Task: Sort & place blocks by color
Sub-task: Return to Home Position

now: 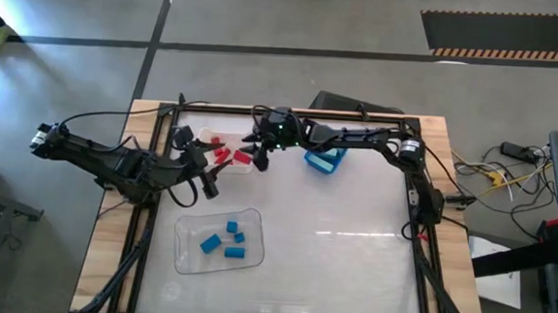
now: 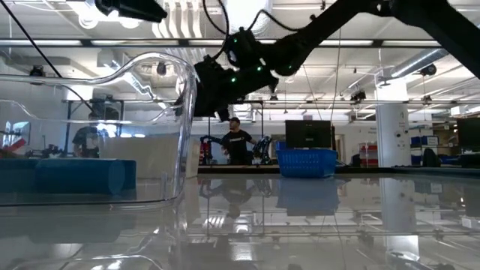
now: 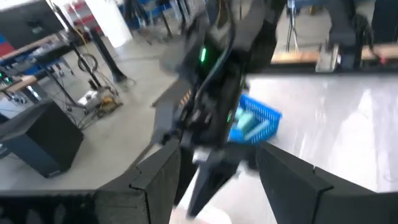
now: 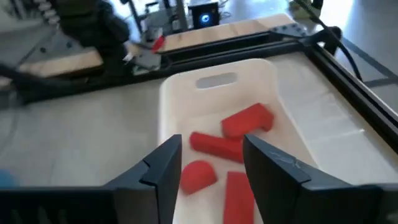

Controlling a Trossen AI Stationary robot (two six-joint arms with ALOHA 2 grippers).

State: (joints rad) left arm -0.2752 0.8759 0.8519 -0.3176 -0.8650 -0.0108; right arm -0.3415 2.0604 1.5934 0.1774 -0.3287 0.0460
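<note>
As the right gripper (image 4: 212, 138) has its fingers (image 4: 158, 171) spread w/ nothing between them, it hovers empty just above the white tray (image 4: 186, 106), which sits by the far edge of the worktop (image 1: 350, 258), left of centre. Four red blocks (image 4: 245, 119) lie inside that tray. The left gripper (image 3: 217, 151) hangs near it, toward the left edge, fingers (image 3: 298, 180) likewise apart & empty, facing the right arm. Four blue blocks (image 1: 211, 242) lie in the clear tray (image 1: 190, 261), nearer the front edge. The blue bin (image 1: 325, 161) stands by the far edge, approx. mid-worktop. It has pale shapes inside, prob. the mint blocks, but can't tell for sure. No loose block shows on the bare worktop, so sorting looks done. Step in hand, I'd judge: taking both arms to rest. Next move calls for the right arm to lift clear of the tray rim, then retract w/o brushing the left gripper close by.
</note>
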